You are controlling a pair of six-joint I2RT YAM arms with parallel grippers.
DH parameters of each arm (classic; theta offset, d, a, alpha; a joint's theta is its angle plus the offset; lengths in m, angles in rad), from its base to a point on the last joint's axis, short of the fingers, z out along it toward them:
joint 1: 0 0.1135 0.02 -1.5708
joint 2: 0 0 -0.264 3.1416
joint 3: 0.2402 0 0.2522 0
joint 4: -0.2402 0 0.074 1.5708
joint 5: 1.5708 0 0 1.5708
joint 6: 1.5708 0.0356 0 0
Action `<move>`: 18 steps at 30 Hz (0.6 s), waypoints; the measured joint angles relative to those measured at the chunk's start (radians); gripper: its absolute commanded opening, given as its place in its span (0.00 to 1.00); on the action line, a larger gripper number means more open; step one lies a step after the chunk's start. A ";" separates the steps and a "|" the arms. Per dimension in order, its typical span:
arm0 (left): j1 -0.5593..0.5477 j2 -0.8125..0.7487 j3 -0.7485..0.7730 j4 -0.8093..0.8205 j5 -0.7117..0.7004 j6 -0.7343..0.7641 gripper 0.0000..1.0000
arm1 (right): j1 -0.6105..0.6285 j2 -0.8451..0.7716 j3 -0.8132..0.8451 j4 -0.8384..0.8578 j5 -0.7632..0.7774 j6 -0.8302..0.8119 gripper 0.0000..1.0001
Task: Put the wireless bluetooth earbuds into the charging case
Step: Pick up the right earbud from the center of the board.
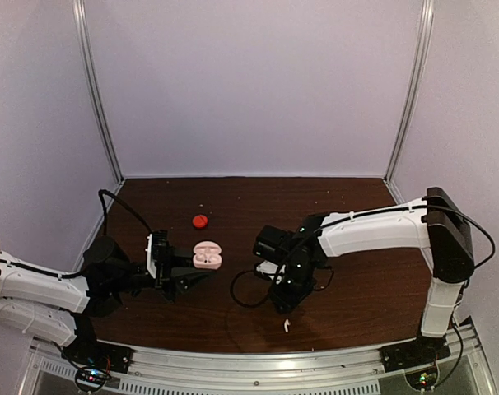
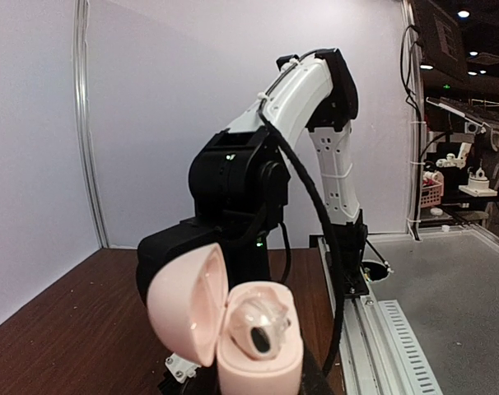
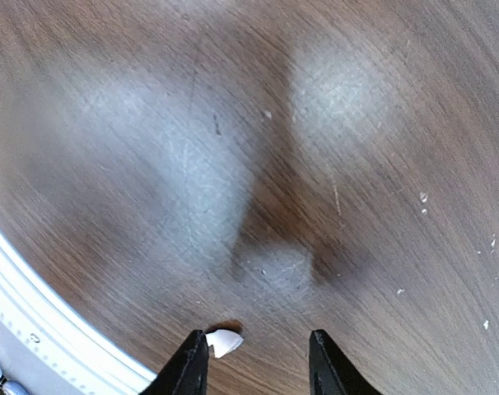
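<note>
**Right pincer (image 3: 258, 366) spread beside a loose white earbud (image 3: 225, 341)**

Hovering low over the brown counter (image 1: 356, 214), right of centre and close to the near edge, with both fingers well apart and nothing between them. Lying on the wood just inside the finger (image 3: 188, 370) at the left of the wrist view: the white earbud, touching it or only just beside it, impossible to tell which. From above, showing as a tiny white speck just nearer than the pincer's tip.

Clamping the left pincer (image 1: 192, 265) on the pink charging case (image 1: 207, 257), left of centre, with the lid (image 2: 188, 304) swung open. Sitting in a well of the case: a second pale earbud (image 2: 262, 329).

Resting farther back on the counter, apart from both arms: a small red round object (image 1: 200, 220).
</note>
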 measured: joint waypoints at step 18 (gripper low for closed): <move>0.000 0.017 0.000 0.002 0.000 0.000 0.00 | 0.032 0.000 -0.060 -0.022 -0.089 0.056 0.44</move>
